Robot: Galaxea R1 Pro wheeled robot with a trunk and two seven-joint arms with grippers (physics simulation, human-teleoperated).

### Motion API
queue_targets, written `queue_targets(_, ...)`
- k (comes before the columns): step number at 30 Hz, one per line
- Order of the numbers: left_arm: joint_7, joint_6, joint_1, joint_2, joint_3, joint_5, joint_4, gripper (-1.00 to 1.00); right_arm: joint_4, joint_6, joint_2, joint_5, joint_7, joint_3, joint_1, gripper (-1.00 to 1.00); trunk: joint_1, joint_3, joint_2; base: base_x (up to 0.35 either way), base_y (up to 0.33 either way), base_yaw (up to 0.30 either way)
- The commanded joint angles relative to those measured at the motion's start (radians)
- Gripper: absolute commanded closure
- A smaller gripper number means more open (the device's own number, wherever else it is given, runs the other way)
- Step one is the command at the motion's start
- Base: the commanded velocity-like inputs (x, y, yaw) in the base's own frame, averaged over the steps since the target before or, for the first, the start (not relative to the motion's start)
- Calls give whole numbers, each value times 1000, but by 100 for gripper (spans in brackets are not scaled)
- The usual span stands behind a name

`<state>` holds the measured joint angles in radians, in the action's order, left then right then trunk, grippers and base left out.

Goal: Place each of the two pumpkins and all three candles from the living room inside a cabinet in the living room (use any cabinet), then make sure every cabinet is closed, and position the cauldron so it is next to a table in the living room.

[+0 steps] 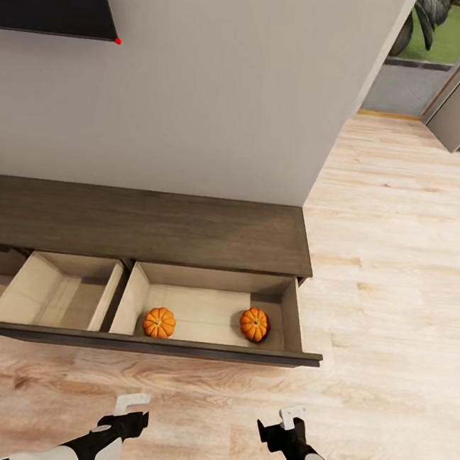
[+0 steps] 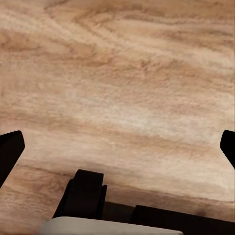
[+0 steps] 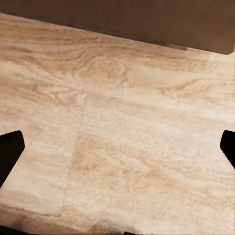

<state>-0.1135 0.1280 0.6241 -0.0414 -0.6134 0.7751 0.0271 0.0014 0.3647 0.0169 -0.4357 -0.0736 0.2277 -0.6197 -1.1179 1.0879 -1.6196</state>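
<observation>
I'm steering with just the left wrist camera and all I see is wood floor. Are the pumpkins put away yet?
Observer: Yes, both pumpkins sit inside the right-hand compartment of the open drawer of the cabinet.
Operator: Is the other compartment full?
Observer: No, the left compartment shows only its pale wood bottom.
Operator: Where's my other claw?
Observer: The right claw hangs over the floor in front of the drawer, open and empty, like the left claw.
</observation>
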Motion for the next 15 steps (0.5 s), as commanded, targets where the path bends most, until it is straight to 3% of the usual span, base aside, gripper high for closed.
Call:
queue_targets(1,0,0,-9,1,0,0,0,-100,0,6,1,-2,0,0,1,-100,-4,3,-7,0,0,0)
queue_targets(15,0,1,-20,5,0,-1,0,-100,0,11,1,-4,-1,-1,1,-100,-58,47,-105,0,0,0)
